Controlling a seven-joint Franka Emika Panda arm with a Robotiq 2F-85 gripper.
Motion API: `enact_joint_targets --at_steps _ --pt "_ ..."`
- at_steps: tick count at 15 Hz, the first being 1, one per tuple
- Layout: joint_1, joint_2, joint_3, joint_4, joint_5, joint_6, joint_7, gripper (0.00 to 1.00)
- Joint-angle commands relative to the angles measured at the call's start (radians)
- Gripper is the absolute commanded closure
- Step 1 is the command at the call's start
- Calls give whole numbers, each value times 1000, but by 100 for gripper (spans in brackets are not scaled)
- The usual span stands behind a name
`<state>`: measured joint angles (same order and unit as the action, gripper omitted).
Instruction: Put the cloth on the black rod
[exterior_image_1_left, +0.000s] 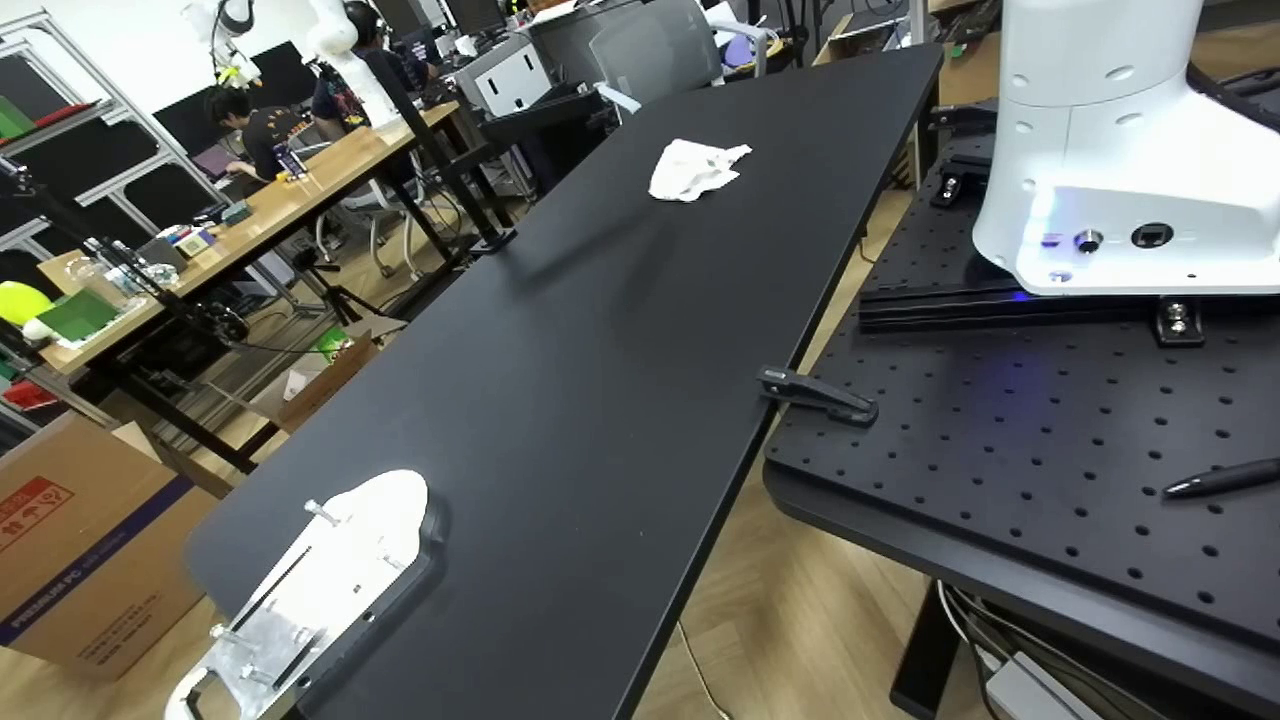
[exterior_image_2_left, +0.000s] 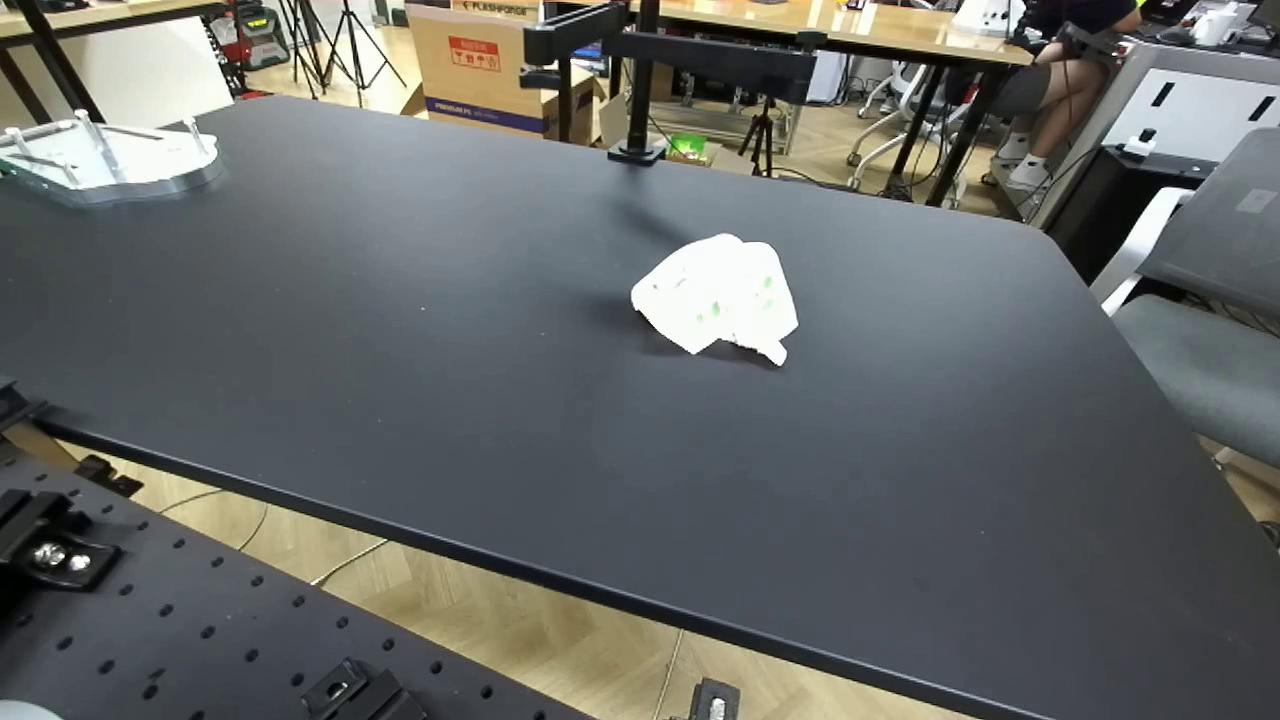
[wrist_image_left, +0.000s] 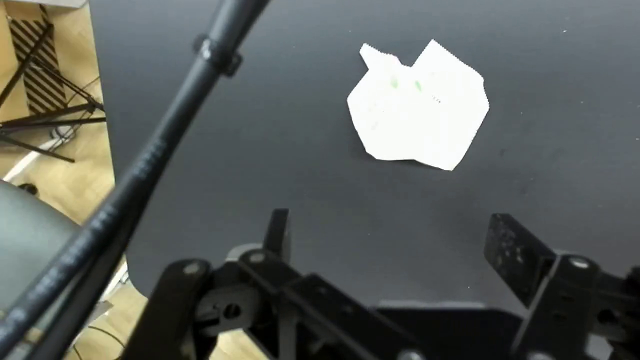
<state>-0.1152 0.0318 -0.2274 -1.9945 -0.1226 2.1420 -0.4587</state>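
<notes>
A crumpled white cloth (exterior_image_1_left: 694, 170) with small green marks lies on the black table (exterior_image_1_left: 560, 400). It also shows in an exterior view (exterior_image_2_left: 720, 295) and in the wrist view (wrist_image_left: 420, 107). A black stand with an upright post and horizontal bars, which looks like the black rod (exterior_image_2_left: 712, 62), is fixed at the table's far edge; it also shows in an exterior view (exterior_image_1_left: 425, 125). My gripper (wrist_image_left: 389, 216) shows only in the wrist view. It is open and empty above the table, with the cloth ahead of its fingertips and apart from them.
A metal plate with upright pegs (exterior_image_1_left: 335, 560) lies at one table end. The white robot base (exterior_image_1_left: 1120, 150) stands on a perforated black board (exterior_image_1_left: 1010, 440). A grey chair (exterior_image_2_left: 1215, 270) stands beside the table. A black cable (wrist_image_left: 150, 155) crosses the wrist view.
</notes>
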Motion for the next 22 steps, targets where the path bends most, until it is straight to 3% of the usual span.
enact_joint_targets --at_steps 1,3,4,9,14,22 --pt "-22 91 38 36 -19 19 -130 0" --pt "-32 131 48 34 -33 18 -186 0" --pt "-29 95 53 7 -19 23 -131 0" --pt "-35 121 61 12 -24 44 -153 0" --pt "-40 131 80 -57 3 278 -151 0" --pt "-78 238 94 -163 62 440 -151 0"
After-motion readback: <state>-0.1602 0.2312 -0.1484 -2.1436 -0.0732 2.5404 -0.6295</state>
